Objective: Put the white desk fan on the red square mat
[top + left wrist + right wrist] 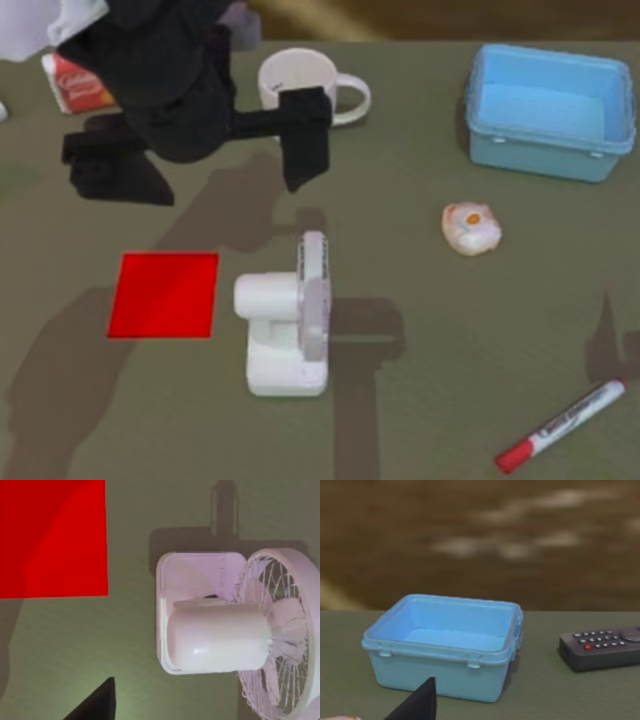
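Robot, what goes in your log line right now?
left gripper: open, above table, empty | white desk fan: beside red square mat, not on it

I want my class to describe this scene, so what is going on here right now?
The left gripper hangs open above the table, over the space behind the white desk fan and holding nothing. The fan stands on the table just right of the red square mat, not on it, so the move has not happened. The right arm is out of the top view; its wrist camera faces the blue tub and a remote. A mug and marker lie untouched.
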{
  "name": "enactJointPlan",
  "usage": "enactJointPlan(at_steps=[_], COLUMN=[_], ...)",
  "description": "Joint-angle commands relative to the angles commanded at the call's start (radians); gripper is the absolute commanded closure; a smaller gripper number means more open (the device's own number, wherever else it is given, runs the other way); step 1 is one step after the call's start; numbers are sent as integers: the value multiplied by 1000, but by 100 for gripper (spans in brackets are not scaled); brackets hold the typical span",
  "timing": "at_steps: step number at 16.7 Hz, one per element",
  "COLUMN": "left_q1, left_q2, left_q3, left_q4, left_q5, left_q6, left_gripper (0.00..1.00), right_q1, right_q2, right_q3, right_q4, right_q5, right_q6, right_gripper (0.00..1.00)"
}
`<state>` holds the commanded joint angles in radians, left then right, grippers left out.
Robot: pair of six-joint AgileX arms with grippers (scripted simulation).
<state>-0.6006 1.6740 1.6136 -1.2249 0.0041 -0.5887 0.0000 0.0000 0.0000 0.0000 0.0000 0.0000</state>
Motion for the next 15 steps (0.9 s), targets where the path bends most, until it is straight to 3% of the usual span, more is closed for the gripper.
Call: enactJointPlan(at_steps=[7, 15], left_q1=[-122, -125], left_q2=[351, 369], left_q3=[328, 326], left_q4=[-245, -240], left_q5=[-1, -1], left_q6=[-124, -128], left_gripper=[0, 0], right_q1=[0, 0], right_q2=[0, 0], right_q3=[0, 0], right_q4=[0, 0], right_q5=[0, 0], right_q6=[0, 0], right_gripper=[0, 0])
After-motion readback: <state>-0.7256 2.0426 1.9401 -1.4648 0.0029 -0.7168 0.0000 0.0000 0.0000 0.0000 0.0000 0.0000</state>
